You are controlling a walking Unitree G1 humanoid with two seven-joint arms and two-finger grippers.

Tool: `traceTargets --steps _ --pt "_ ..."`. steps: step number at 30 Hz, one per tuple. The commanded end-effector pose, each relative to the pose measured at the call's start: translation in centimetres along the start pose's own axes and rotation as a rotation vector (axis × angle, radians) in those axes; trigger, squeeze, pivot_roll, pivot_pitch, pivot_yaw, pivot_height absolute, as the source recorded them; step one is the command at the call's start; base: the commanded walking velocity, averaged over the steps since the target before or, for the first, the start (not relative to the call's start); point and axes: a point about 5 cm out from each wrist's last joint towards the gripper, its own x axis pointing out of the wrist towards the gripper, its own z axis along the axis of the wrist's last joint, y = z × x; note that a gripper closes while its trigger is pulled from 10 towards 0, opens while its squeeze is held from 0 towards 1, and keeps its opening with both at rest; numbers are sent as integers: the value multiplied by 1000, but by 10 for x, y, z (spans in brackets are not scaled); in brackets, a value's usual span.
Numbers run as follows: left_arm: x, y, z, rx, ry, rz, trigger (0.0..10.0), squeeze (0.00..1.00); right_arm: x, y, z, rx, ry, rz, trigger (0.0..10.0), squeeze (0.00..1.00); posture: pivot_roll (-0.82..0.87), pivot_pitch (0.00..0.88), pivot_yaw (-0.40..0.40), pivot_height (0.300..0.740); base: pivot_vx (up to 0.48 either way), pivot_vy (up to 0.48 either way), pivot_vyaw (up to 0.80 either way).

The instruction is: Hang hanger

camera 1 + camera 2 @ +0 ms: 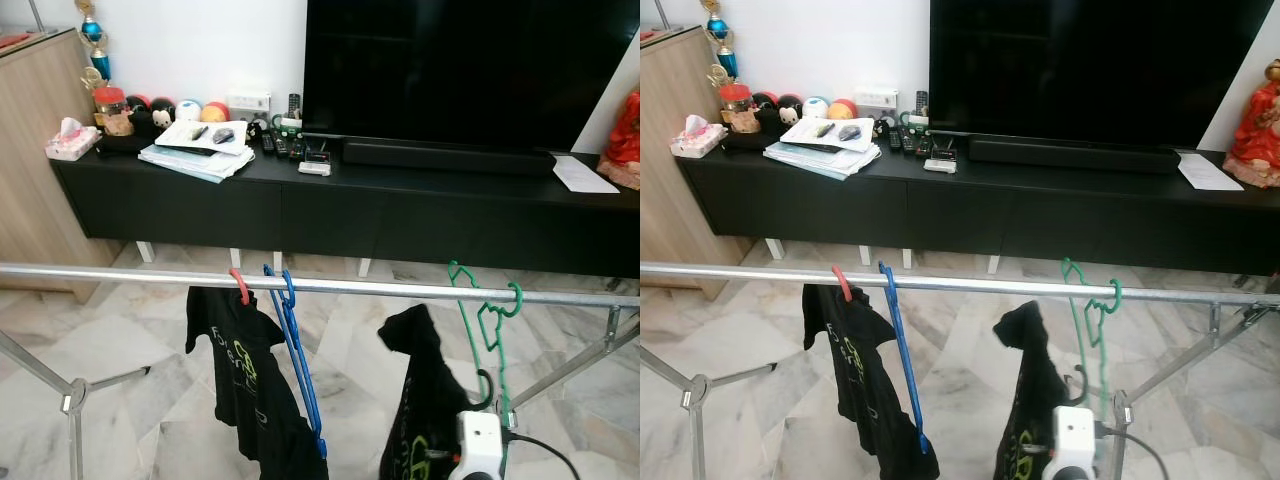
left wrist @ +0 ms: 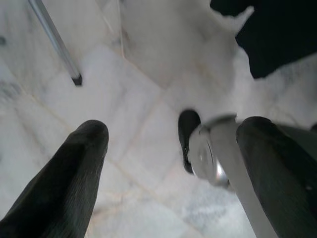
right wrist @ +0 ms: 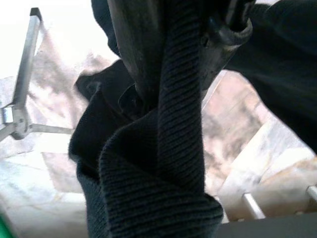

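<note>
1. Indoors, a metal drying rail point(image 1: 380, 288) spans the marble floor point(image 1: 150, 330) in front of a black TV cabinet point(image 1: 330, 215).
2. Hooked over the rail, a green hanger point(image 1: 487, 325) hangs empty beside a black shirt point(image 1: 425, 390) toward its right end.
3. Further left hang a blue hanger point(image 1: 297, 350) and a red-hooked hanger point(image 1: 240, 285) with another black shirt point(image 1: 250, 385).
4. Below, the left gripper point(image 2: 173, 144) hangs over the floor, fingers apart.
5. Nearby, the right gripper point(image 3: 171, 89) is clamped on the first shirt's black fabric.
</note>
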Motion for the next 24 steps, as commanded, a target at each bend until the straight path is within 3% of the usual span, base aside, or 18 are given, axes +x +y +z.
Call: traceTargets --steps 1,4,6,7,11,14,24 --pt "-1 -4 -7 16 35 -11 10000 0 0 -10 5 25 -44 -34 10000 0 -80 0 -19 740 0 0 0" --pt "0 -18 -8 33 69 -65 10000 0 -4 -25 6 57 -86 -95 10000 0 -130 0 13 740 0 0 0" --pt "2 -22 -1 55 54 -80 10000 0 -3 -25 8 71 -100 -97 10000 0 -125 0 10 740 0 0 0" --pt "6 -22 11 56 24 -73 10000 0 2 -21 11 71 -106 -88 10000 0 -132 0 7 740 0 0 0" --pt "10 -19 24 45 -3 -55 10000 0 6 -15 14 60 -107 -73 10000 0 -150 0 6 740 0 0 0" --pt "17 -9 55 21 -68 -18 10000 0 18 2 28 73 -153 -37 10000 0 -139 0 5 740 0 0 0" --pt "23 -7 86 27 -108 -24 10000 0 39 16 58 90 -167 -50 10000 0 -154 0 78 740 0 0 0"
